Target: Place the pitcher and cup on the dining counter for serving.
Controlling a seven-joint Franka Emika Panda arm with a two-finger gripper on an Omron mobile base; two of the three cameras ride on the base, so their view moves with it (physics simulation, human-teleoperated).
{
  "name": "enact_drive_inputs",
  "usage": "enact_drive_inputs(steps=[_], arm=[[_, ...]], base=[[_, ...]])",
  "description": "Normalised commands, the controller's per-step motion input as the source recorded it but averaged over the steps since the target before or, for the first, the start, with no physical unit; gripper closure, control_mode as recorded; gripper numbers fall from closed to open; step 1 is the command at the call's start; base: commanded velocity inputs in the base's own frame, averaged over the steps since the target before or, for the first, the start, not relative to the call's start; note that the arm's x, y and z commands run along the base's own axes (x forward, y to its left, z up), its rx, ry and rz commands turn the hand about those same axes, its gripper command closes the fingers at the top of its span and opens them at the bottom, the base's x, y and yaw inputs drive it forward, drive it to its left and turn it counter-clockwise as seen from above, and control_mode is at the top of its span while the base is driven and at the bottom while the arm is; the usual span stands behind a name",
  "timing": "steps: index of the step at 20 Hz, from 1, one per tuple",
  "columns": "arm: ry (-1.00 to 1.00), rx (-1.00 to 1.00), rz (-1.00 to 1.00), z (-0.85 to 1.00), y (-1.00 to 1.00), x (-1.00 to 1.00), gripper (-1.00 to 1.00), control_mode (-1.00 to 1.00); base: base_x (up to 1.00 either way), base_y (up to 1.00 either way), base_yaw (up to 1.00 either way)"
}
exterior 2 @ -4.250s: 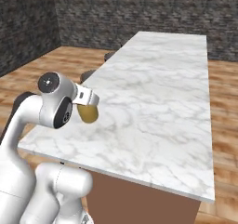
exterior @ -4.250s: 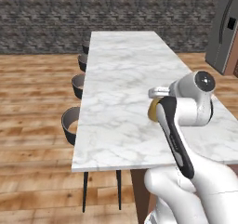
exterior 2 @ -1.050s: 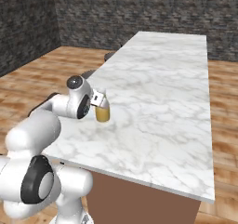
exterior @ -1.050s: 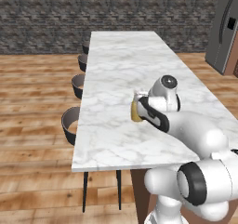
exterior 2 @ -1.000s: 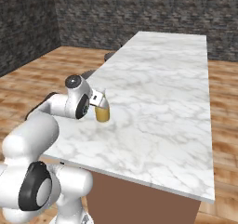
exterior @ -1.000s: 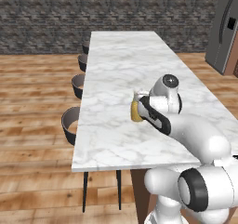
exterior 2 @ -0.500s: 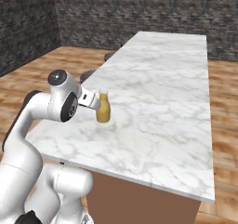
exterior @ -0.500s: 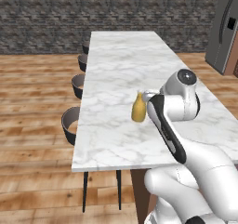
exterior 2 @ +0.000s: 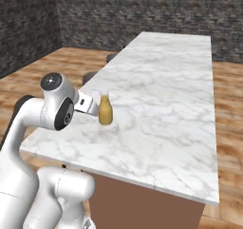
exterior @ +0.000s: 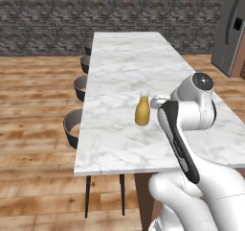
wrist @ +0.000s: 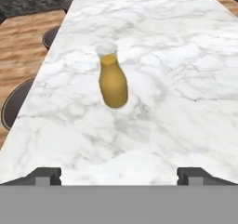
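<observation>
**Open gripper backs a jug on the marble island**

Gripper point(wrist: 119, 174) jaws stand spread wide and hold nothing, its two dark finger tips point(wrist: 44, 175) apart at the bottom of the hand view, with the pitcher point(wrist: 113, 81) upright ahead of them and clear of both. The mustard-tan jug stands on the dining counter point(exterior: 129, 62), on the near half of the white, grey-veined top and closer to the edge lined with stools than to the far long edge. From the left base view the pitcher point(exterior: 142, 110) is just beside the arm's white wrist, apart from it; the right base view shows the pitcher point(exterior 2: 105, 109) a little beyond the hand. Dark round stools point(exterior: 72, 124) line the counter's side over a wooden plank floor point(exterior: 33, 144). A grey refrigerator point(exterior: 232, 31) stands beyond the counter's far side.
</observation>
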Motion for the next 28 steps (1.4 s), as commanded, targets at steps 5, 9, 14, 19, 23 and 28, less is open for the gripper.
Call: enact_drive_inputs(steps=[5,9,14,19,23,28], arm=[[0.00,0.00,0.00,0.00,0.00,0.00,-1.00,1.00],[0.00,0.00,0.00,0.00,0.00,0.00,-1.00,1.00],[0.00,0.00,0.00,0.00,0.00,0.00,-1.00,1.00],[0.00,0.00,0.00,0.00,0.00,0.00,-1.00,1.00],[0.00,0.00,0.00,0.00,0.00,0.00,-1.00,1.00],[0.00,0.00,0.00,0.00,0.00,0.00,-1.00,1.00]], base=[[-0.94,-0.13,-0.21],[-0.87,-0.44,-0.48],[-0.49,-0.39,-0.59],[-0.14,-0.45,-0.68],[-0.01,-0.63,-0.68],[0.01,-0.81,-0.68]])
